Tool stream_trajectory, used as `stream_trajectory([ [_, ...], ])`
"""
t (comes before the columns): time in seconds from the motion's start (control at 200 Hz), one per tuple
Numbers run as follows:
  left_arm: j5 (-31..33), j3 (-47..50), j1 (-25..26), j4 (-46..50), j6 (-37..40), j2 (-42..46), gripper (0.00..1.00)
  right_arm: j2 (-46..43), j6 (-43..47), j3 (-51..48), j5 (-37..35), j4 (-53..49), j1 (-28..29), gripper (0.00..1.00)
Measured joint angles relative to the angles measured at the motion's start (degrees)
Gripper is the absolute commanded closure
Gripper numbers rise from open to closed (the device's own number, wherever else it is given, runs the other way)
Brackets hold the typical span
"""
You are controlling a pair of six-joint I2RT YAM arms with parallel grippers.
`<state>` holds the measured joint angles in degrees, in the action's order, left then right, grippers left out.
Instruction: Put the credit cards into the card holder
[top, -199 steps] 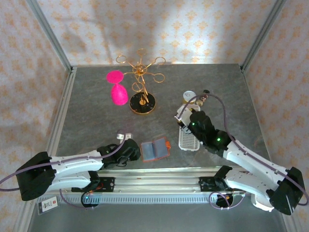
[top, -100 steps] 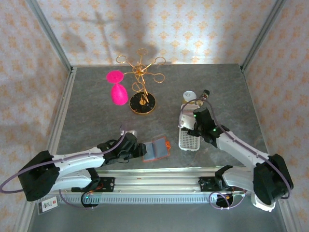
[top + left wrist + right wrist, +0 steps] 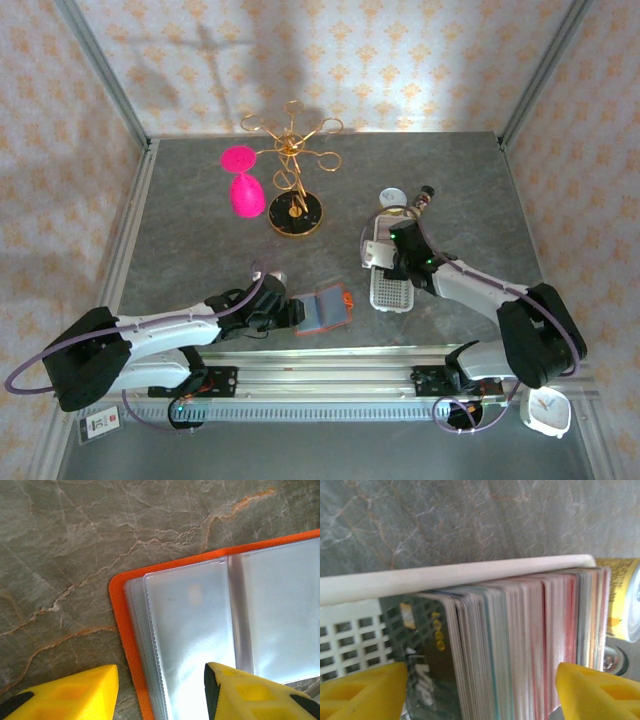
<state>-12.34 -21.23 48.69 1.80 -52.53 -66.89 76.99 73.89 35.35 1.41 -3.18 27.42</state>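
The left gripper [image 3: 161, 680] has its two yellow fingers apart and holds nothing. One finger [image 3: 70, 690] is over the bare stone-pattern table [image 3: 75, 540]. The other is over a clear pocket of the card holder [image 3: 190, 630], so the holder's orange left border lies between them. The bottom edge of the picture cuts off both fingers, and I cannot tell if they touch the surface. The holder lies open and flat, and the pockets in view show no card. Glare hides part of them, and the right page runs out of the frame. From above, this gripper [image 3: 287, 312] sits at the left side of the holder [image 3: 325, 308], near the front of the table.

The right gripper [image 3: 482, 680] is also spread wide, with one finger on each side of the credit cards [image 3: 520, 645]. The cards stand on edge, packed tightly in the white slotted tray [image 3: 445, 580]. It seems the fingers are not pressing them, but the contact is out of view. A round container with a yellow label [image 3: 620, 595] is just beside the stack, half cut off. From above, the arm covers most of the cards.
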Motion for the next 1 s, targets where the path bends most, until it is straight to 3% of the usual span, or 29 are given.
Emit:
stream_trajectory([
  [0.37,-0.39,0.04,0.00,-0.46,-0.02,-1.09,0.51,-0.11,2.36,-0.50,0.57,0.17,0.00,0.51],
  [1.001,-0.57,0.07,0.00,-0.83,-0.07,-1.09,0.54,-3.78,3.34,-1.40,1.86,-0.55,0.00,0.72],
])
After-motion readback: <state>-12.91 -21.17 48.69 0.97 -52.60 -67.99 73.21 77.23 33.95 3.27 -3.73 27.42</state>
